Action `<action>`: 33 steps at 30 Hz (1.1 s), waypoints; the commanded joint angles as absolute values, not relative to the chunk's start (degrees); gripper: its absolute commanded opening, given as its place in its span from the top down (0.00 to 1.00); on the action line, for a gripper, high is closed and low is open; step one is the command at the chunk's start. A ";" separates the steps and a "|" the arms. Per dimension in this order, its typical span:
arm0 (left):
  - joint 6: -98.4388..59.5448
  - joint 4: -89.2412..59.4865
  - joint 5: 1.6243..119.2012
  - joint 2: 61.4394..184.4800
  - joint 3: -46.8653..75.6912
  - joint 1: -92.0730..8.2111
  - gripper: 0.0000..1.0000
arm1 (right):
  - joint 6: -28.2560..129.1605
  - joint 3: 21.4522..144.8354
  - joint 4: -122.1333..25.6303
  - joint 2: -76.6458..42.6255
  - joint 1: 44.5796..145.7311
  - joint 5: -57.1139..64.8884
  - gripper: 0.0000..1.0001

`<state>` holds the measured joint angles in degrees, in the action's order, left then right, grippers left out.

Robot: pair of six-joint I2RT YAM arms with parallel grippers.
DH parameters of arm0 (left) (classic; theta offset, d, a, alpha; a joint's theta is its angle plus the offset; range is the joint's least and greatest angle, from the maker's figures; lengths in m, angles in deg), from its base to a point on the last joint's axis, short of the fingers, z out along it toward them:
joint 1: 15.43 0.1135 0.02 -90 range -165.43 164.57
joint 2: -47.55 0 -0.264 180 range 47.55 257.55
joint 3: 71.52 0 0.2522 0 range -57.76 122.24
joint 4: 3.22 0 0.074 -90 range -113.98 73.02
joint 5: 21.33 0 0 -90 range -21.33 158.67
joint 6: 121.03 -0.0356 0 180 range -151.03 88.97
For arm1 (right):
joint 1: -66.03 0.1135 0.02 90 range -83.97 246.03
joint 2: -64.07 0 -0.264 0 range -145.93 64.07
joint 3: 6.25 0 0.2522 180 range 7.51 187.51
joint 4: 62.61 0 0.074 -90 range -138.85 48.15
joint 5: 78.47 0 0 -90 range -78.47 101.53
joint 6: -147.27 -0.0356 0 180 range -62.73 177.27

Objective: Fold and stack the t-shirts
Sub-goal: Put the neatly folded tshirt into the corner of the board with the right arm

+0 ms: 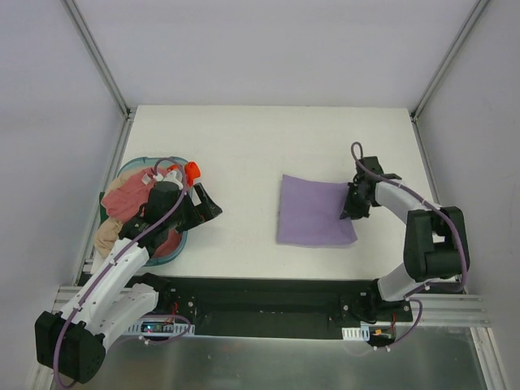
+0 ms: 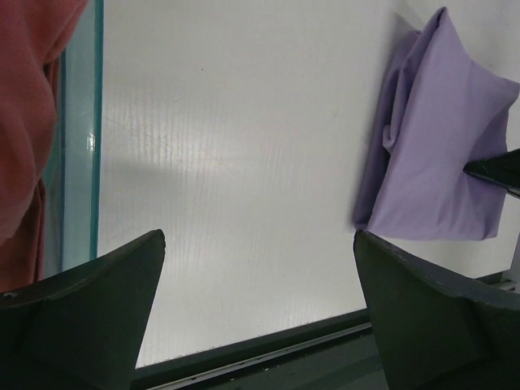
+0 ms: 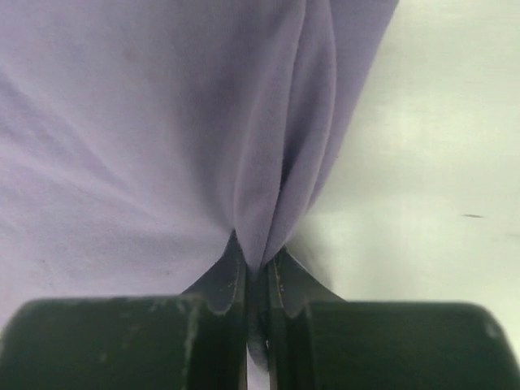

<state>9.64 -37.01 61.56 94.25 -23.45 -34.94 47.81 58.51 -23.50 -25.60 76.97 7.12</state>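
**Lavender t-shirt** (image 1: 313,211): folded to a flat, nearly square packet lying right of centre on the white table (image 1: 244,138). No clear long axis shows. Its sides run roughly along the table's edges, skewed slightly, and the near edge is a little wider than the far one. In the left wrist view (image 2: 439,154) the layered fold edges face the basket side. In the right wrist view (image 3: 122,122) a ridge of cloth rises from the packet into the fingers.

**Right gripper** (image 1: 355,210): at the packet's right edge, toward its near half. The jaws are pressed together on a pinched-up fold of the lavender cloth (image 3: 256,260), with bare table just to the right of the fold.

**Left gripper** (image 1: 208,203): well apart from the lavender packet, just beside the basket on its right. The jaws are spread wide with nothing between them (image 2: 260,268), and they point across the table toward the packet.

**Pink-red t-shirt** (image 1: 126,199): crumpled in the basket, bulging over the rim (image 2: 24,106).

**Tan t-shirt** (image 1: 107,236): bunched at the basket's near-left side, partly under the pink-red one and partly hidden by the left arm.

**Teal basket** (image 1: 134,166): at the table's left edge, its wall visible in the left wrist view (image 2: 77,162).
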 commanded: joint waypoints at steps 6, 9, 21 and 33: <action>8.35 -37.99 67.61 91.94 -20.85 -35.12 0.01 | 66.66 64.72 -7.89 -23.64 59.45 15.12 1.00; 8.44 -37.81 71.04 90.63 -20.32 -35.12 0.01 | 65.88 68.14 -6.92 -27.41 54.61 16.62 1.00; 11.69 -32.28 79.05 82.89 -25.14 -35.12 0.01 | 69.39 80.71 -6.48 -40.95 48.89 35.07 1.00; 12.22 -31.04 79.40 83.32 -26.73 -35.12 0.01 | 68.87 86.35 -7.54 -47.46 45.46 38.68 0.79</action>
